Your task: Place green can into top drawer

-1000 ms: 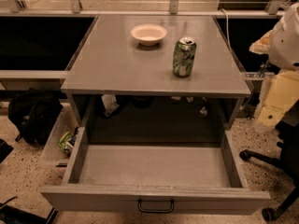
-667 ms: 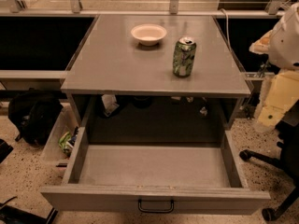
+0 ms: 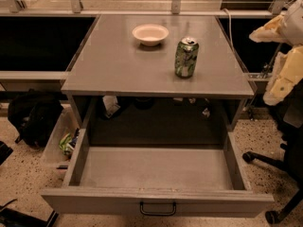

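Only the gripper has shifted in the past second, and your task has just begun to move. The gripper (image 3: 283,77) hangs at the far right edge of the camera view, off the side of the tabletop (image 3: 118,65) and level with its right rim. You cannot tell from this view whether it is open or closed, but it holds nothing that shows. The green can (image 3: 186,57) stands upright on the tabletop, well apart from the gripper toward picture left and just as it stood a second ago. A cream bowl (image 3: 150,34) sits farther from the gripper than the can, near it but not touching. Below and to the left of the gripper, the top drawer (image 3: 156,201) is pulled fully out with its floor bare, and its dark handle (image 3: 157,208) faces the camera. The gripper's motion suggests the reach has just begun. The drawer appears ready to receive, the can is ungrasped, and the reach across to it is the step in hand. You will likely want to bring the gripper in from the can's right side, where nothing stands between them, and take the can squarely around its body so that it does not tip.
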